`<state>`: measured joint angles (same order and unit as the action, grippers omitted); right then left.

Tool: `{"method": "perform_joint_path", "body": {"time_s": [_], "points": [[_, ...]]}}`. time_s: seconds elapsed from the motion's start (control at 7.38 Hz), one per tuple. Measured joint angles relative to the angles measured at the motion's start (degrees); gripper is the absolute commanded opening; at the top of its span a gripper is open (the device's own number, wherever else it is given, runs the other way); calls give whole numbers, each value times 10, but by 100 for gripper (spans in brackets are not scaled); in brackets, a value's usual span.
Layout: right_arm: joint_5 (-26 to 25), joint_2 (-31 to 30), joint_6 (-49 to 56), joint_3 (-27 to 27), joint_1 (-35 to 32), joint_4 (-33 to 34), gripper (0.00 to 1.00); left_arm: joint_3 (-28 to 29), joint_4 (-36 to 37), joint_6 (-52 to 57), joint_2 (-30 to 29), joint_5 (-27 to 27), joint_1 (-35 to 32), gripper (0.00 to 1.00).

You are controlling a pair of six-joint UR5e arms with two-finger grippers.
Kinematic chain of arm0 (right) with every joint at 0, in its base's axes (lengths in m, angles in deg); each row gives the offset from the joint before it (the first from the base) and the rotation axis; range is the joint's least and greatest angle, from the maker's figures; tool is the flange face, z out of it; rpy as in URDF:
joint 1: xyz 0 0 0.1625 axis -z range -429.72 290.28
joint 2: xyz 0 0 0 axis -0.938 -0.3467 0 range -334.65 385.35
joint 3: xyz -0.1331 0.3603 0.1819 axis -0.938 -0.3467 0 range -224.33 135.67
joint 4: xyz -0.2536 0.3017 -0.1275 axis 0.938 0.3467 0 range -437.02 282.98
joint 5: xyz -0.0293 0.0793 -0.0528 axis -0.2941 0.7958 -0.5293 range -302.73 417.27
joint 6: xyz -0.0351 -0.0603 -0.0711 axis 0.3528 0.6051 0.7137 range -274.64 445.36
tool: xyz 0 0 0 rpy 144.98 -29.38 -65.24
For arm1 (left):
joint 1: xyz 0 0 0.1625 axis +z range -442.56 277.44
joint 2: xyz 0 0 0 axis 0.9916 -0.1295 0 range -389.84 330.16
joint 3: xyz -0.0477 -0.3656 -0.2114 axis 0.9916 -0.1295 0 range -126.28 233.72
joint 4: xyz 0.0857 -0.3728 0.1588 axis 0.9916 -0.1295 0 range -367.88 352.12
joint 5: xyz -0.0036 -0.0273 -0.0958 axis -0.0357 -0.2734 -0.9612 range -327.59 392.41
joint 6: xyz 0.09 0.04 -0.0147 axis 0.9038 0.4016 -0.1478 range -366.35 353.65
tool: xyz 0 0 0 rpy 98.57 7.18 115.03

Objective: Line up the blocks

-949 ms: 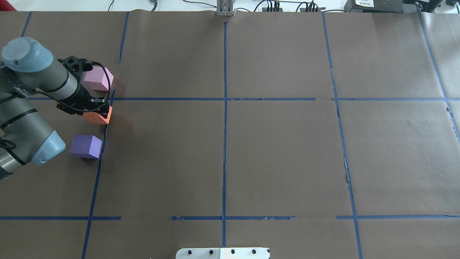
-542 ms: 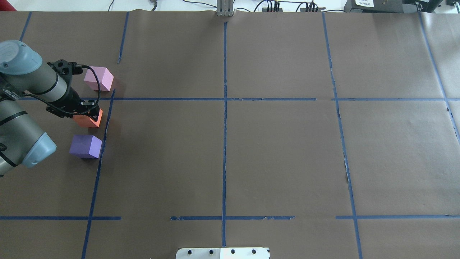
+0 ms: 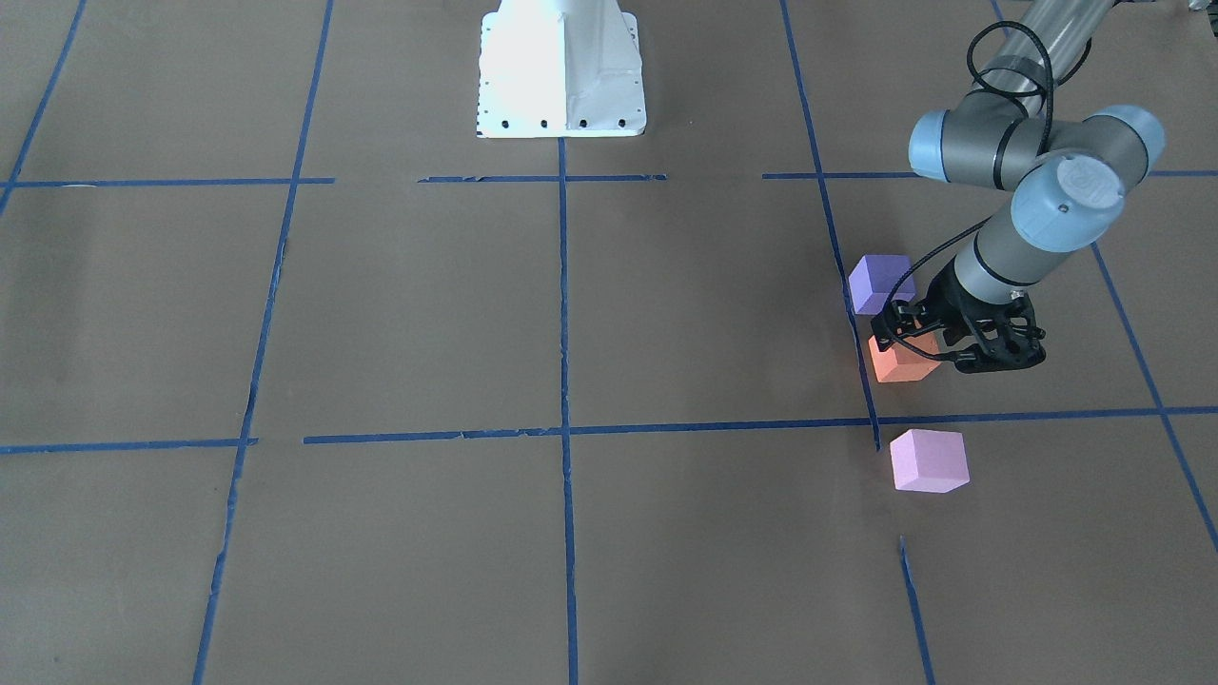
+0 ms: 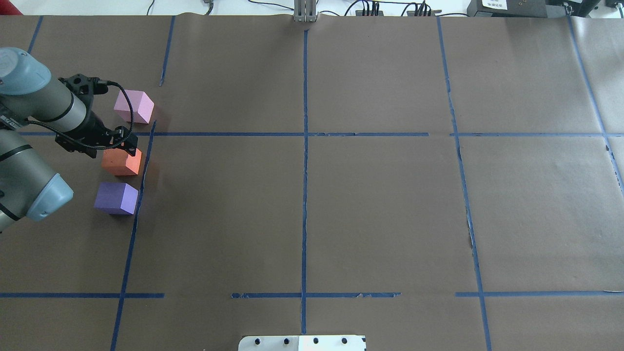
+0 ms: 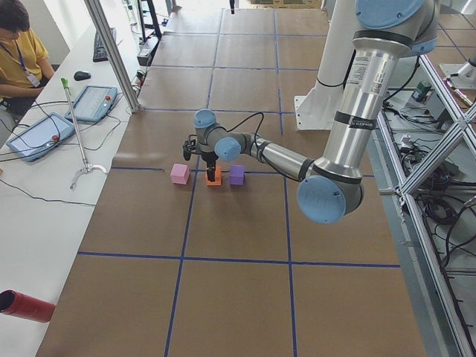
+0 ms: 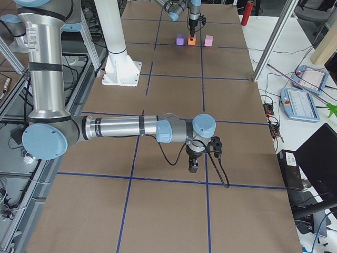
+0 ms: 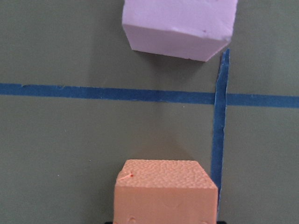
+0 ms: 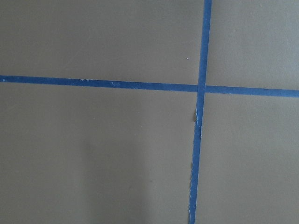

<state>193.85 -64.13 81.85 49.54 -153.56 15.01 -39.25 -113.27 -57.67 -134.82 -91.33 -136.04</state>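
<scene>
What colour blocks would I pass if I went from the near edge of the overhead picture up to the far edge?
purple block → orange block → pink block

Orange block, violet block, pink block; brown table, blue tape grid.

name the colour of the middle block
Orange; the middle block shows best in the left wrist view.
</scene>
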Motion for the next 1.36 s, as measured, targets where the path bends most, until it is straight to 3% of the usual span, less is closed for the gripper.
{"method": "perform_joint_path", "body": {"time_s": [0.27, 0.41, 0.68, 0.95, 1.36], "points": [[0, 0, 0, 0, 0, 0, 100, -25, 13, 28, 4, -2, -81, 99], [0, 0, 0, 0, 0, 0, 100, -31, 36, 103, 12, -6, -121, 99], [0, 0, 0, 0, 0, 0, 100, -24, 85, 354, 67, -11, -219, 100], [0, 0, 0, 0, 0, 0, 100, -7, 97, 529, 129, -13, -308, 100], [0, 0, 0, 0, 0, 0, 100, 0, 113, 572, 161, -28, -360, 100]]}}
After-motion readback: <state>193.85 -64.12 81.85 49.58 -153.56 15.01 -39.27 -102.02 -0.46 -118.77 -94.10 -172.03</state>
